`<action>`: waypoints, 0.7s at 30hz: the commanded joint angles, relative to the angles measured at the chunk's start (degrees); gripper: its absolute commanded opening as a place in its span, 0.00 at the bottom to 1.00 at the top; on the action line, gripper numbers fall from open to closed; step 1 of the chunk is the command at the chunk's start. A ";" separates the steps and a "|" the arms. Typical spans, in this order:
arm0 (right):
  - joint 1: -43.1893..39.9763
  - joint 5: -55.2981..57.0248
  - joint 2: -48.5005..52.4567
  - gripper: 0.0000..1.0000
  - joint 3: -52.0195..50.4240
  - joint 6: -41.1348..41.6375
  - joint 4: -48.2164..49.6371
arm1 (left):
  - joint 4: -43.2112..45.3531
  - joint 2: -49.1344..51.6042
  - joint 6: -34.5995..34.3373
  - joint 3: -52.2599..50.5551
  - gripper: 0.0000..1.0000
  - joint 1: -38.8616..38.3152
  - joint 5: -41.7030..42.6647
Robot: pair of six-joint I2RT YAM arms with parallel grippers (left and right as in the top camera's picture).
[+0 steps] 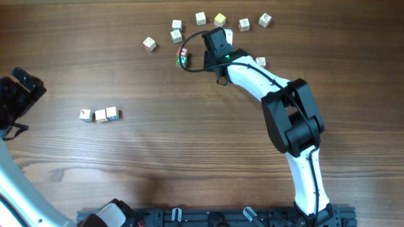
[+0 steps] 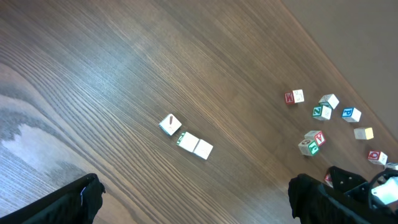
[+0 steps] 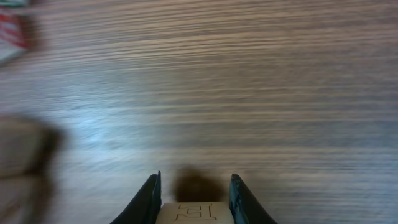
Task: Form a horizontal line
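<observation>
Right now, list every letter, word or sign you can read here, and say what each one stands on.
"H": pale and uncoloured, on the face of the cube held in the right gripper; the frame edge cuts it off, so this is a likely reading.
On the line of three cubes: red and green marks, too small to read.
On the scattered cubes: coloured letters, too small or blurred to read.
No words, brands or numbers show.

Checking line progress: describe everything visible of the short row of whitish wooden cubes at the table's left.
The short row of whitish wooden cubes is three cubes lying roughly left to right on the brown wooden table. Two sit edge to edge; the end cube, red-marked on top, is turned askew. Nothing else touches it.
</observation>
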 commanded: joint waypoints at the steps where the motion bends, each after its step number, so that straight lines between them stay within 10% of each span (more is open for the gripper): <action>1: 2.49 -7.15 -8.35 0.13 -0.04 2.14 -0.70 | -0.02 0.00 -0.33 1.01 1.00 0.22 0.90; 10: 11.32 -24.98 -13.14 0.13 -0.04 18.80 -1.75 | -0.02 0.00 -0.35 1.01 1.00 0.22 0.90; 21: 28.30 -3.69 -7.48 0.16 -0.07 22.34 2.73 | -0.02 0.00 -0.35 1.01 1.00 0.22 0.90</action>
